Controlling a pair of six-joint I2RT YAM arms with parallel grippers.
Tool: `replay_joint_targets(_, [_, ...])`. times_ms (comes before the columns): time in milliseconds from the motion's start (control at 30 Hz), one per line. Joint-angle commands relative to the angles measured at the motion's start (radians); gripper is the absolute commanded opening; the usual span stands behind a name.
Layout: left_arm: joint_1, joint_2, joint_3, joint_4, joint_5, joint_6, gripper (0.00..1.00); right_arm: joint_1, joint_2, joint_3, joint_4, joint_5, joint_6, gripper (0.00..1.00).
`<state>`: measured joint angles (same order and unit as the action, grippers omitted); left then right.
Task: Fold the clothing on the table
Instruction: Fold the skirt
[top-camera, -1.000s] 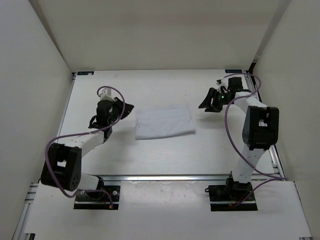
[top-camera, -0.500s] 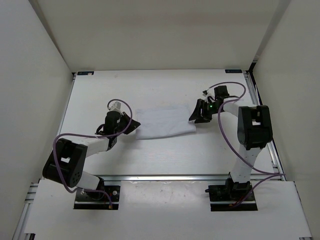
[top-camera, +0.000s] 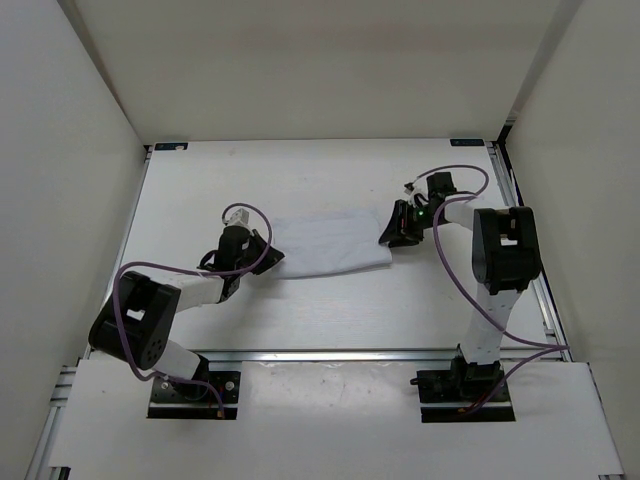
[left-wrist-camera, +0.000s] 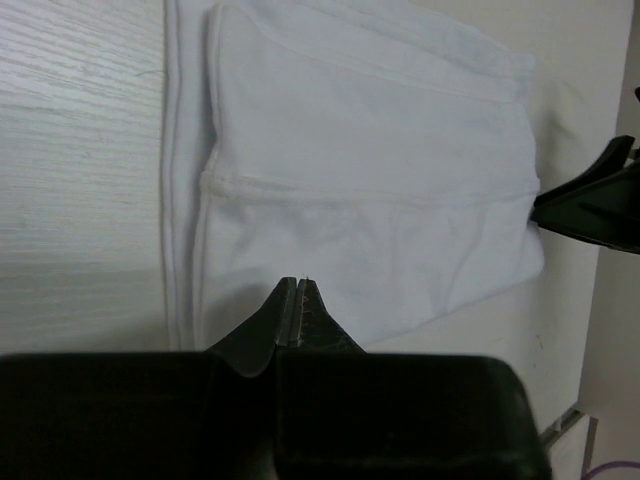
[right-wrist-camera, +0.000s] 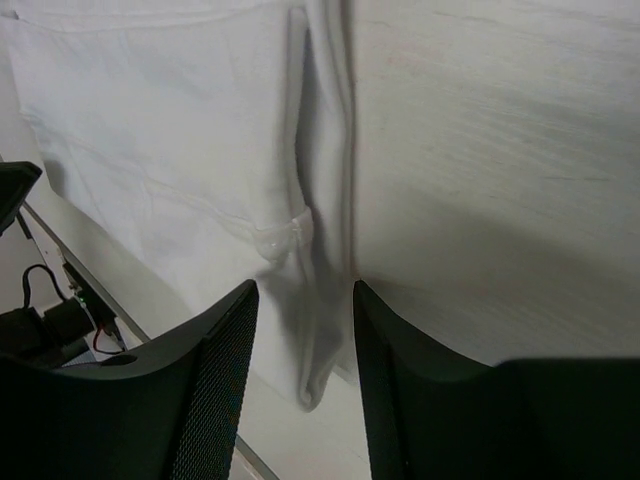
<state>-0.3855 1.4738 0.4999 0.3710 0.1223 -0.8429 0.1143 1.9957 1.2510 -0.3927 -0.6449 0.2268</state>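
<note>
The clothing (top-camera: 330, 245) lies flat and folded on the table (top-camera: 190, 190), a pale white rectangle with a seam across it (left-wrist-camera: 370, 170). My left gripper (top-camera: 268, 258) is at its near left corner. Its jaws are shut, and the tips (left-wrist-camera: 298, 282) sit over the fabric's near edge with no cloth showing between them. My right gripper (top-camera: 392, 228) is at the clothing's right edge and is open. Its two fingers (right-wrist-camera: 215, 380) straddle a hanging fold at the edge of the fabric (right-wrist-camera: 170, 120), with the gripper's middle (right-wrist-camera: 300, 340) over that fold.
White upright walls (top-camera: 70, 200) close in the table on three sides. A metal rail (top-camera: 350, 355) runs along the near edge, in front of both arm bases. Purple cables (top-camera: 455, 270) loop beside each arm. The right gripper's dark tip (left-wrist-camera: 590, 200) shows in the left wrist view.
The left gripper has swung down to the clothing's near left corner and shut. The right gripper has moved left onto the clothing's right edge, its jaws narrowing a little.
</note>
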Motion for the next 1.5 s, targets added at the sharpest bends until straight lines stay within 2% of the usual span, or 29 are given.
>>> replay_joint_targets(0, [-0.012, -0.043, 0.009, -0.044, -0.099, 0.022, 0.0, -0.041, -0.057, 0.027, 0.006, 0.025, -0.027, 0.49])
replay_joint_targets(167, [0.006, -0.064, 0.067, -0.128, -0.184, 0.087, 0.0, -0.064, -0.04, 0.045, 0.011, 0.007, -0.018, 0.49])
replay_joint_targets(300, [0.02, -0.009, 0.127, -0.185, -0.205, 0.134, 0.0, -0.071, -0.014, 0.064, 0.009, -0.019, -0.012, 0.5])
replay_joint_targets(367, [0.022, 0.02, 0.158, -0.185, -0.207, 0.136, 0.0, -0.07, 0.006, 0.085, 0.011, -0.021, -0.007, 0.54])
replay_joint_targets(433, [0.017, 0.049, 0.17, -0.201, -0.216, 0.137, 0.0, -0.077, 0.025, 0.105, 0.008, -0.05, -0.006, 0.78])
replay_joint_targets(667, [-0.012, 0.123, 0.2, -0.234, -0.254, 0.165, 0.0, -0.094, 0.123, 0.2, -0.012, -0.127, -0.004, 0.79])
replay_joint_targets(800, [-0.015, 0.135, 0.198, -0.241, -0.262, 0.171, 0.0, -0.074, 0.156, 0.205, 0.017, -0.18, 0.026, 0.76])
replay_joint_targets(1033, [-0.026, 0.135, 0.186, -0.241, -0.254, 0.165, 0.0, -0.019, 0.167, 0.114, 0.077, -0.232, 0.06, 0.65])
replay_joint_targets(1133, [-0.026, 0.131, 0.177, -0.231, -0.243, 0.162, 0.0, 0.008, 0.164, 0.073, 0.133, -0.274, 0.081, 0.57])
replay_joint_targets(1167, [-0.026, 0.126, 0.175, -0.233, -0.248, 0.162, 0.0, 0.002, 0.161, 0.059, 0.146, -0.285, 0.088, 0.52])
replay_joint_targets(1233, [-0.026, 0.125, 0.17, -0.23, -0.243, 0.168, 0.0, 0.008, 0.164, 0.021, 0.19, -0.321, 0.121, 0.34])
replay_joint_targets(1267, [-0.026, 0.126, 0.17, -0.23, -0.242, 0.165, 0.0, -0.002, 0.167, 0.021, 0.193, -0.326, 0.126, 0.13])
replay_joint_targets(1300, [-0.033, 0.12, 0.169, -0.234, -0.239, 0.163, 0.0, -0.013, 0.166, 0.004, 0.199, -0.326, 0.131, 0.0])
replay_joint_targets(1467, [-0.076, 0.126, 0.173, -0.231, -0.23, 0.168, 0.0, -0.071, 0.124, -0.007, 0.163, -0.311, 0.12, 0.0])
